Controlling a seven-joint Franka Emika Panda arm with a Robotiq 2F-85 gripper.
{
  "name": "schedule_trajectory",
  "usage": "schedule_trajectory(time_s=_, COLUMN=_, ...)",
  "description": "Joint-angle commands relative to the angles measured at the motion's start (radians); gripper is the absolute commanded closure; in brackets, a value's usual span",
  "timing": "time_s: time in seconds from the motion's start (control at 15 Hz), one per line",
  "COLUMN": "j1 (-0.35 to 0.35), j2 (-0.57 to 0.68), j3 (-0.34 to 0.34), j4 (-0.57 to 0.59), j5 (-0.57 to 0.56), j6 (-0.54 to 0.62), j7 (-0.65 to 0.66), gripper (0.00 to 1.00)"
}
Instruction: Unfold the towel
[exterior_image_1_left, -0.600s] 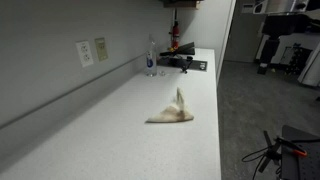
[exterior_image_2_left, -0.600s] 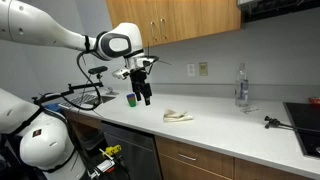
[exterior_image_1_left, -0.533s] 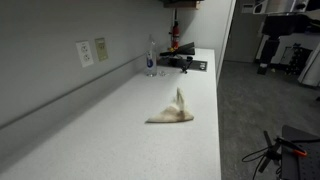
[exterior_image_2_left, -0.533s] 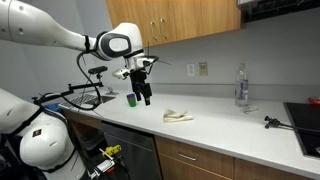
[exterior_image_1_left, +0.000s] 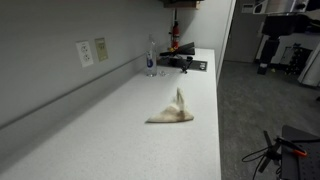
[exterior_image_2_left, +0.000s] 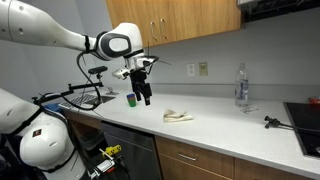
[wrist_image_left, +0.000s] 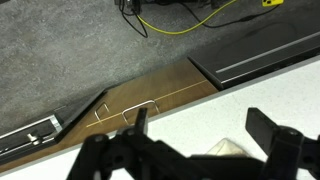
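Your gripper (exterior_image_2_left: 144, 98) hovers above the worktop (exterior_image_2_left: 215, 118) near the crumpled towel (exterior_image_2_left: 178, 117) — jaws released, holding nothing — placed so you can descend on a loose edge.

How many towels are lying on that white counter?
1. The towel lies crumpled near the middle of the counter, apart from the open gripper that hangs to one side of it. No other towel shows in any view.

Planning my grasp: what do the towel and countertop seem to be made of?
Towel: soft cloth, cream and matte; it lies crumpled with one fold standing up. Countertop: hard, flat, smooth, pale grey; likely laminate or stone, but I cannot tell which.
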Motion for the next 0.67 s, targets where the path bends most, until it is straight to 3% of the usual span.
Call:
schedule_trajectory(time_s=0.0, j1=-0.002, j2=0.0, j3=0.002, j4=0.002, j5=0.001, j6=-0.002, j7=-0.001, gripper=0.0)
schedule_trajectory(time_s=0.6, j1=-0.002, j2=0.0, j3=0.002, j4=0.002, j5=0.001, j6=-0.002, j7=-0.001, gripper=0.0)
